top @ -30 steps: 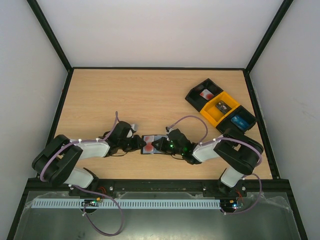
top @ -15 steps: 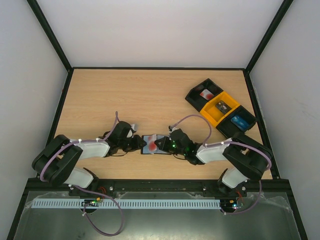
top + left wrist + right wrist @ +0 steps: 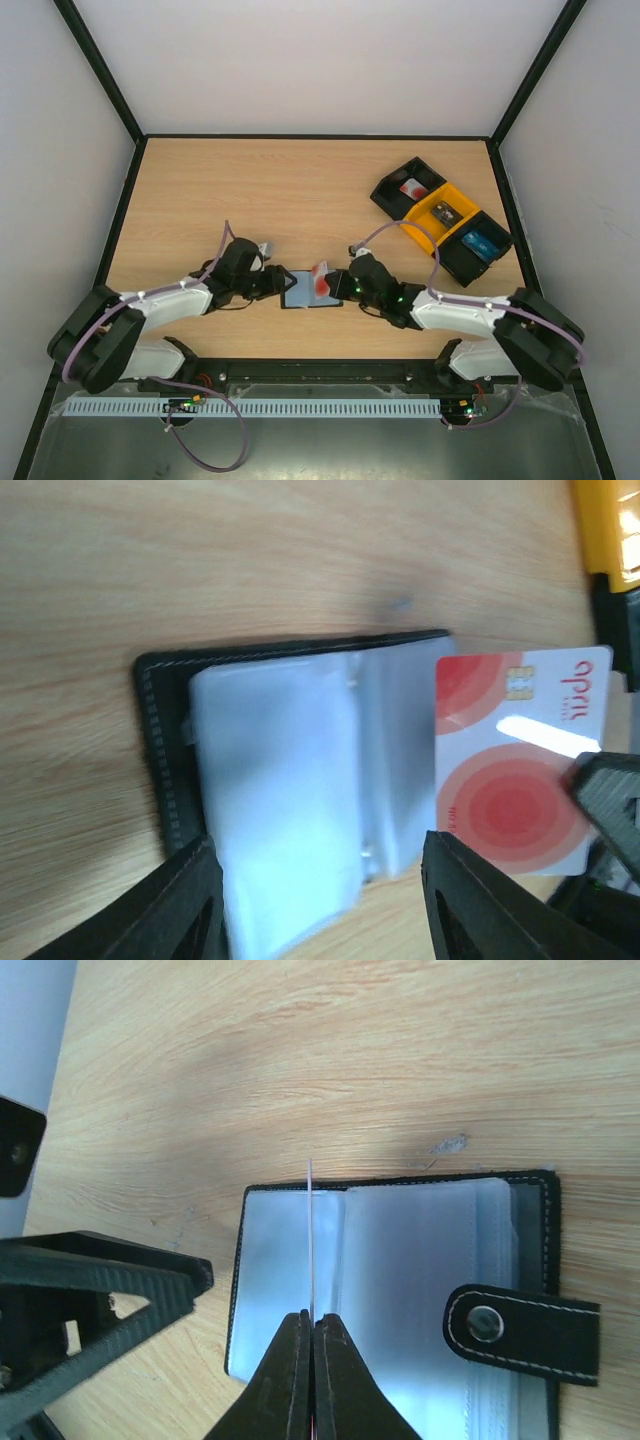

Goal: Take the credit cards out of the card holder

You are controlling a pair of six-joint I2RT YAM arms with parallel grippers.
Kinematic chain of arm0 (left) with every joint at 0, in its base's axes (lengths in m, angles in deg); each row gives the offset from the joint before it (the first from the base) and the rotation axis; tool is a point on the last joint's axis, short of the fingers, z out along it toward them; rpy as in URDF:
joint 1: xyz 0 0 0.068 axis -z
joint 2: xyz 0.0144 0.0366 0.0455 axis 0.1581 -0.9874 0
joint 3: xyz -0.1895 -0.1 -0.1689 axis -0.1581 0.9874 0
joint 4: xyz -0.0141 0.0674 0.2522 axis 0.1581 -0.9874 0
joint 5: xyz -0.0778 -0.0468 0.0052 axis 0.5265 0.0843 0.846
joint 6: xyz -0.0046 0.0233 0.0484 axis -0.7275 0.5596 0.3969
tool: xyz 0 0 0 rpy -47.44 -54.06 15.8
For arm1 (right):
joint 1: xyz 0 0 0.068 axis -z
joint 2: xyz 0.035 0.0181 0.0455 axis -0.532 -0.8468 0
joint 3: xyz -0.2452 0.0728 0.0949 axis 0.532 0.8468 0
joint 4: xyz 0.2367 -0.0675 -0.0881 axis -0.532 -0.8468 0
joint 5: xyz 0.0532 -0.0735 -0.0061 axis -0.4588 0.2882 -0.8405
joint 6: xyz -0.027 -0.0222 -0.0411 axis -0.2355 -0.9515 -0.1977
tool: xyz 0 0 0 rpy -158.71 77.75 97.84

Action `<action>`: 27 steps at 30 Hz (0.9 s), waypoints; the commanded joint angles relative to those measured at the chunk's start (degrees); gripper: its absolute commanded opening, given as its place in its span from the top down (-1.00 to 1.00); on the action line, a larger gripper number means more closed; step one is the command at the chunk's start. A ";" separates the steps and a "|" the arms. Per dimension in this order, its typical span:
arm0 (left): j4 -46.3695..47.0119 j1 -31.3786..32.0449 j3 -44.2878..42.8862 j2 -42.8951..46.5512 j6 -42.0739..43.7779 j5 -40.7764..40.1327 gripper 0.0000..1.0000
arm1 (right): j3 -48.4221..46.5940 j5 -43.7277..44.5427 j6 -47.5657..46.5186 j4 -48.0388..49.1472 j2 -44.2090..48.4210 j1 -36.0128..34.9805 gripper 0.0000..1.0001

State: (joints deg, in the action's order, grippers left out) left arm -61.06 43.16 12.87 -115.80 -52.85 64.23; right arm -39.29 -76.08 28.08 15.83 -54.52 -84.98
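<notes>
Black card holder [image 3: 400, 1260] lay opened flat on the wooden table [image 3: 300, 190], near the front edge and between the two arms. Its pale clear sleeves faced up and its snap strap [image 3: 520, 1330] was folded out to one side.

One credit card [image 3: 520, 770], whitish with red rings, was fully out of its sleeve. It was pinched by one edge in the pressed-together fingers of the right gripper [image 3: 311, 1345] and stood on edge just above the middle of the holder. The left gripper [image 3: 315, 900] had its fingers spread astride the holder's near edge, clamping nothing.

Judged from this, the extraction of this card was complete and its handover to the left gripper and its setting-down remained. The exposed sleeves appeared empty, but further sleeves were stacked under the strap side, and whether they held more cards could not be told. The black and yellow bins [image 3: 440, 215] stood side by side at the far right, and their contents were too small to identify.
</notes>
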 commanded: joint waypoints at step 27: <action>-4.77 -1.73 -8.53 16.01 11.32 30.37 0.00 | 4.58 -25.93 -7.06 3.79 25.60 0.28 0.96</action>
State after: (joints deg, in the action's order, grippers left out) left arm -68.52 41.81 3.01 -100.41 -40.33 90.05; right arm -35.86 -99.71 19.45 14.87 -28.97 -84.98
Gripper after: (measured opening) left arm 0.541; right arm 0.022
